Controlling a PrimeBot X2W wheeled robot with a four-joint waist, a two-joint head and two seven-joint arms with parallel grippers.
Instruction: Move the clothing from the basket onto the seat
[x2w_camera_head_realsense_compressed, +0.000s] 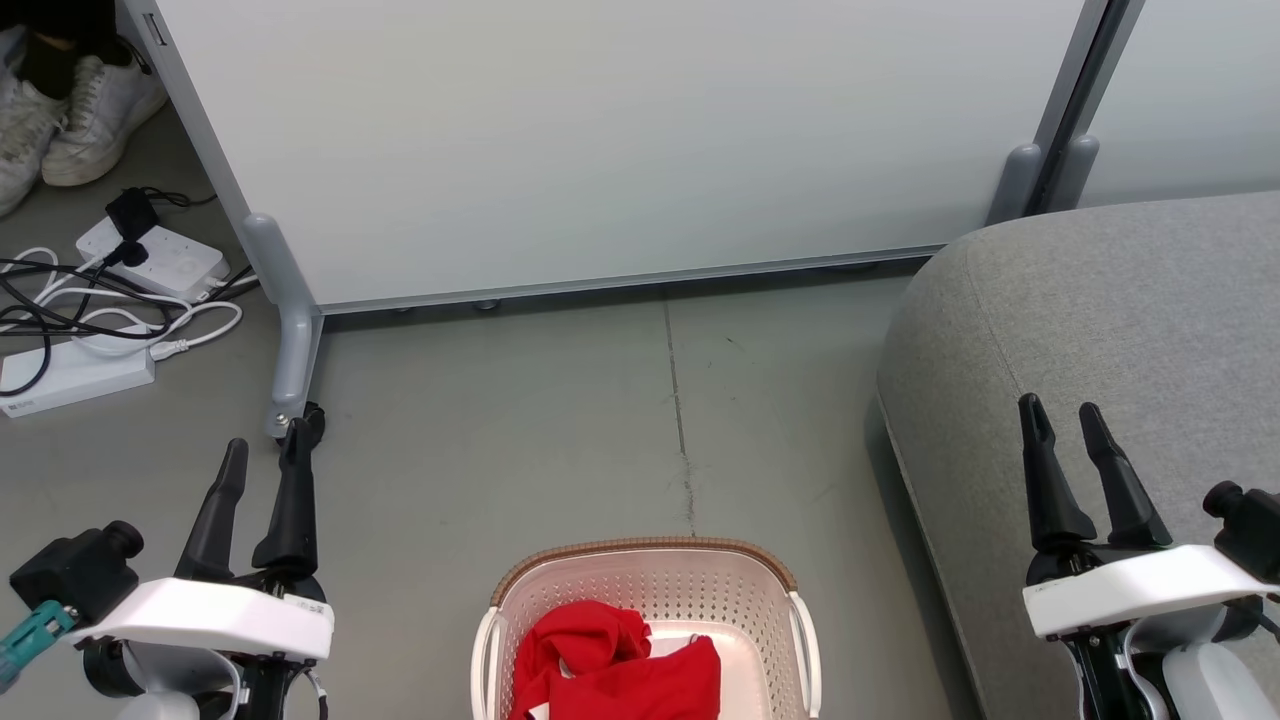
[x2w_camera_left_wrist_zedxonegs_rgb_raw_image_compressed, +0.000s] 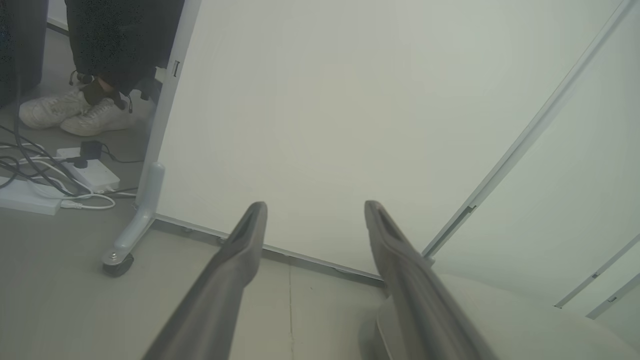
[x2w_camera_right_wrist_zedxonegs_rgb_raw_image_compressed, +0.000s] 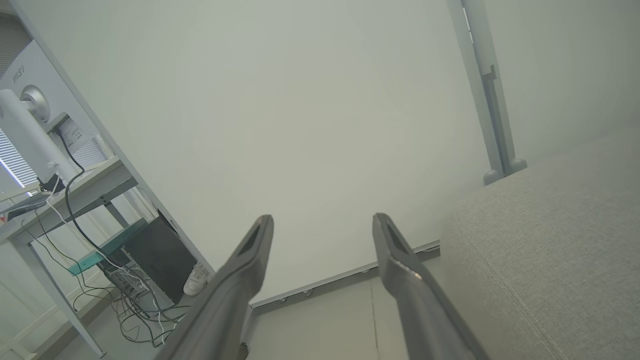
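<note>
Red clothing (x2w_camera_head_realsense_compressed: 610, 665) lies bunched in the cream perforated basket (x2w_camera_head_realsense_compressed: 745, 590) with a brown rim, on the floor at the bottom centre of the head view. The grey seat (x2w_camera_head_realsense_compressed: 1110, 320) fills the right side; its rounded corner also shows in the left wrist view (x2w_camera_left_wrist_zedxonegs_rgb_raw_image_compressed: 500, 320) and the right wrist view (x2w_camera_right_wrist_zedxonegs_rgb_raw_image_compressed: 560, 240). My left gripper (x2w_camera_head_realsense_compressed: 266, 450) hangs open over the floor, left of the basket, nothing between its fingers (x2w_camera_left_wrist_zedxonegs_rgb_raw_image_compressed: 240, 250). My right gripper (x2w_camera_head_realsense_compressed: 1060, 412) stands open above the seat's front part, empty too, fingers (x2w_camera_right_wrist_zedxonegs_rgb_raw_image_compressed: 395, 255) spread.
A white partition panel (x2w_camera_head_realsense_compressed: 600, 140) on grey wheeled feet (x2w_camera_head_realsense_compressed: 290, 330) stands across the back. Power strips and tangled cables (x2w_camera_head_realsense_compressed: 100, 300) lie at the left, with a person's white shoes (x2w_camera_head_realsense_compressed: 70, 120) behind. A desk with a monitor (x2w_camera_right_wrist_zedxonegs_rgb_raw_image_compressed: 30, 130) shows far left in the right wrist view.
</note>
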